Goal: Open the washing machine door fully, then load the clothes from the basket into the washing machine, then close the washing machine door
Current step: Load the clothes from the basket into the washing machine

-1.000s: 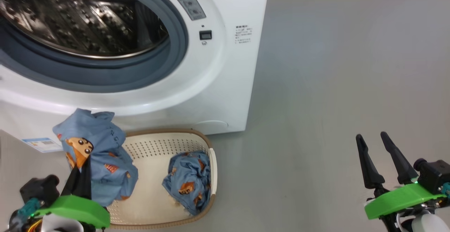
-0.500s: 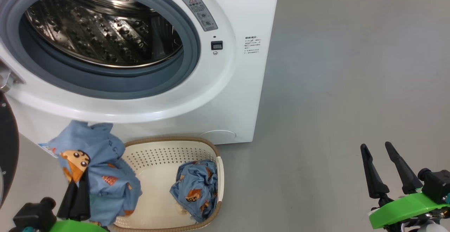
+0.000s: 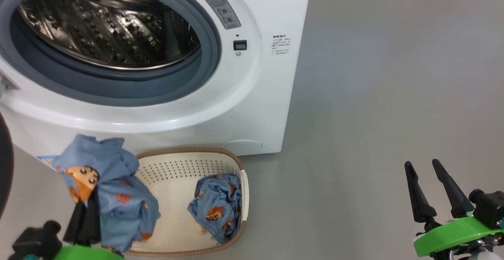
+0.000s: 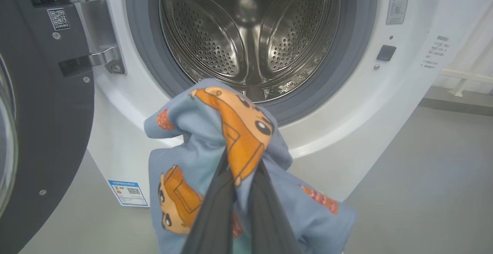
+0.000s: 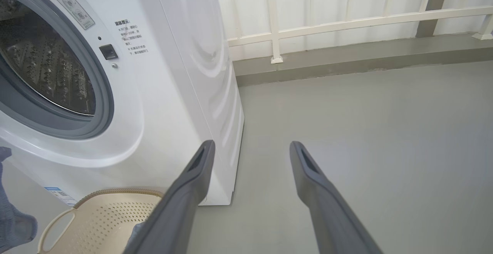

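Two pieces of the clothes (image 3: 114, 185) to deal with, both light blue with orange-brown cartoon prints. One bunched and pinched tight in the left tool (image 4: 244, 169), hanging in soft folds at about 7 o'clock in the head view, over the 9 o'clock side of the basket (image 3: 185, 161) and below the mouth of the washing machine (image 3: 252, 106). Second garment (image 3: 216, 205) crumpled inside the basket against its 3 o'clock wall. Right tool (image 3: 422, 164) spread wide and holding nothing, at 4 o'clock over bare floor (image 3: 374, 94), well apart from the basket. Washing machine door (image 4: 42, 131) standing open at 9 o'clock in the left wrist view, drum (image 4: 250, 34) gaping at 12. Judged light, limp and not fragile: no stiffness to steer by, so likely to trail folds over the grey gasket (image 3: 204, 55) on the way in. Probably not slippery, yet prone to sliding out of a thin pinch. Best taken at a thick gathered bunch near the middle of the heap, not at a single hem; for the basket piece, pinch down into its highest crumple.
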